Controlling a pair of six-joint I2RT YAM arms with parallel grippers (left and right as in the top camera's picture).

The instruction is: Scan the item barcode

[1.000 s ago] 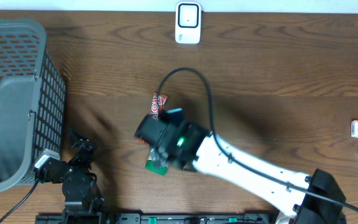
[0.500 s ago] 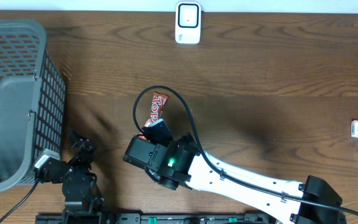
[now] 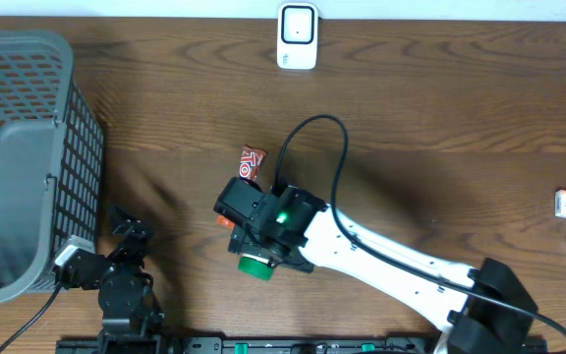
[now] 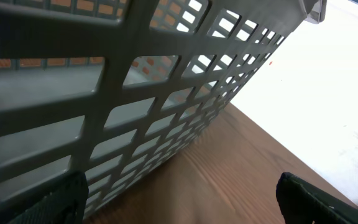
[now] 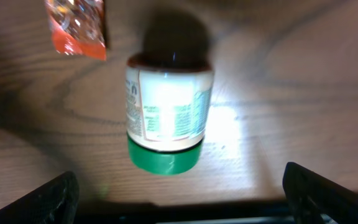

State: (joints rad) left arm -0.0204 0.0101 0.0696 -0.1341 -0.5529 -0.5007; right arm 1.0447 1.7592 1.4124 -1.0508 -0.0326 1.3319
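The wooden bench (image 3: 440, 118) carries a grey mesh basket (image 3: 23, 157) at its left end. The left claw (image 4: 185, 200) sits close to the basket's wall, fingers spread, holding nothing. The right claw (image 5: 188, 198) hangs wide open over a green-capped bottle (image 5: 168, 118), which lies on its side mid-bench, label up and untouched. An orange packet (image 5: 76, 28) lies just beside it. The white scanner (image 3: 297, 36) stands at the far edge.

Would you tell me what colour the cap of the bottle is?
Green. The bottle cap shows best in the right wrist view.
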